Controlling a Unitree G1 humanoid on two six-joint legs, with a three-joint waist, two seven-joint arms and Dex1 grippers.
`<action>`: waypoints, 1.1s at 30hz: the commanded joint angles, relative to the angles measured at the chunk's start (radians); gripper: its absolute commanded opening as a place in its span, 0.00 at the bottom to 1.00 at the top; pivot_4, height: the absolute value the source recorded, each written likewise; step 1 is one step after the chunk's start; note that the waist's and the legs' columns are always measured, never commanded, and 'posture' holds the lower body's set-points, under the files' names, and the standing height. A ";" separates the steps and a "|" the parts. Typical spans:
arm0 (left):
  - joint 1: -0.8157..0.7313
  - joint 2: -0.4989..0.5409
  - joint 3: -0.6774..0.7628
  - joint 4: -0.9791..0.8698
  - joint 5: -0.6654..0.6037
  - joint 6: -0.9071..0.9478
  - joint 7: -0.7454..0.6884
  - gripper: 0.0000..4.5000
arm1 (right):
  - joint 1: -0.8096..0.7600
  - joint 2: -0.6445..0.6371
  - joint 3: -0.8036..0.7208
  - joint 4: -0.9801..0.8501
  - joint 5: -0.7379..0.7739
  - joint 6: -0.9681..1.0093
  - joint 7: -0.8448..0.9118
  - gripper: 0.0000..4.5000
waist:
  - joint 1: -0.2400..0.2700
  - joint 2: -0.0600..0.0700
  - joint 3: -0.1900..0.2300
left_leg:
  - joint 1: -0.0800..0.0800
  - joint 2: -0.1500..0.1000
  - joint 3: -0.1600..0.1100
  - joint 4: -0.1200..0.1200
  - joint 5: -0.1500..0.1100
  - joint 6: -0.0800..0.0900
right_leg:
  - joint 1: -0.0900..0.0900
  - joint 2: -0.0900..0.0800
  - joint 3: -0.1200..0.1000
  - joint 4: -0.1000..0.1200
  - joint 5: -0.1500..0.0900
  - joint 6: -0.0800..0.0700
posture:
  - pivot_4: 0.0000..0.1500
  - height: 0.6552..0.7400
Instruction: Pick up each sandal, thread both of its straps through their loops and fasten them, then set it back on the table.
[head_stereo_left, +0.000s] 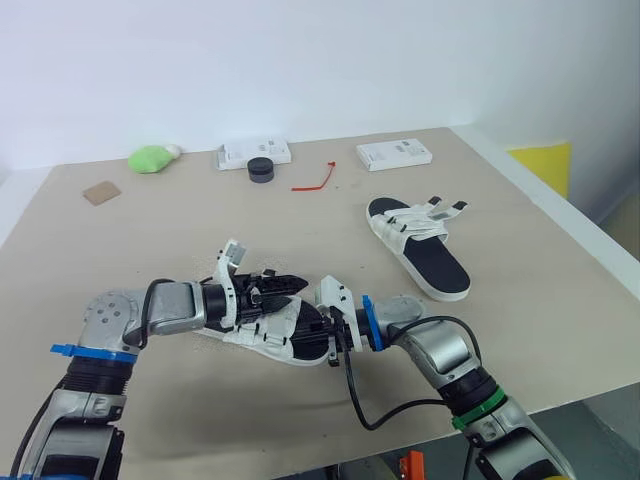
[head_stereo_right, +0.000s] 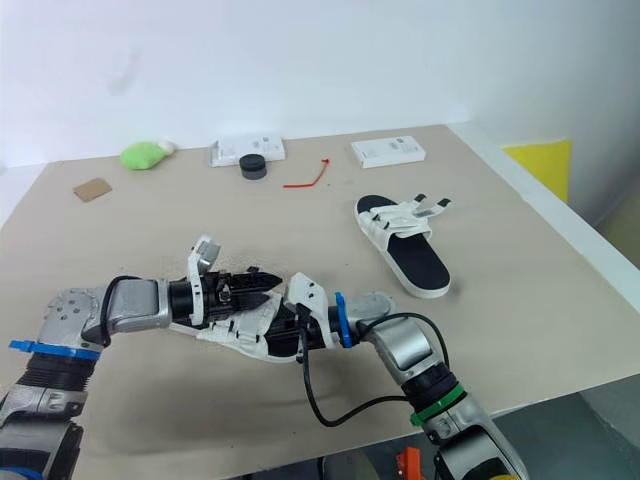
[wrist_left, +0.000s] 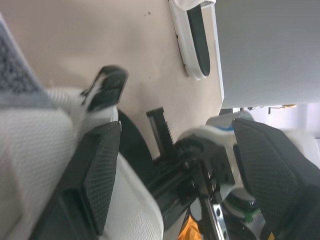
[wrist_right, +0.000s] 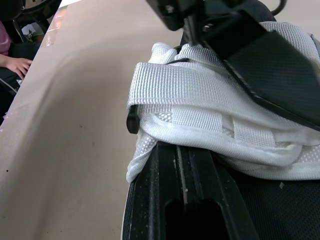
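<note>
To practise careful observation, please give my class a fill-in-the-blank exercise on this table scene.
1. The far sandal lies on the robot's ___ side.
2. The soft lump near the far edge of the table is ___.
3. The thin cord beside the black puck is ___.

Missing words: right; green; red.

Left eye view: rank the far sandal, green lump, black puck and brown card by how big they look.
Largest: far sandal.
Next: green lump.
Last: brown card and black puck look about alike, so they are left unranked.
</note>
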 joint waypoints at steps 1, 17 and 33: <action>-0.058 -0.034 0.056 0.093 0.095 -0.091 0.017 0.83 | 0.043 0.003 0.078 0.036 -0.032 0.037 0.016 0.00 | 0.000 -0.001 0.001 | 0.000 -0.001 -0.001 0.000 0.000 0.000 | 0.000 0.000 0.000 0.000 0.000 0.000 | 1.00 1.00; -0.203 0.199 0.299 -0.020 0.111 0.116 -0.463 0.83 | 0.039 0.013 0.073 0.048 -0.043 0.032 0.041 0.00 | -0.005 -0.004 0.010 | -0.021 -0.001 -0.005 -0.014 0.001 -0.003 | -0.018 0.001 0.000 -0.001 -0.002 0.002 | 1.00 1.00; 0.330 0.565 0.109 -0.240 1.230 -0.765 -1.619 0.83 | 0.007 -0.010 0.027 0.056 -0.023 0.026 0.061 0.00 | -0.004 -0.008 0.027 | -0.026 -0.001 -0.004 -0.018 0.005 -0.010 | -0.027 -0.001 -0.002 -0.002 -0.002 -0.001 | 1.00 1.00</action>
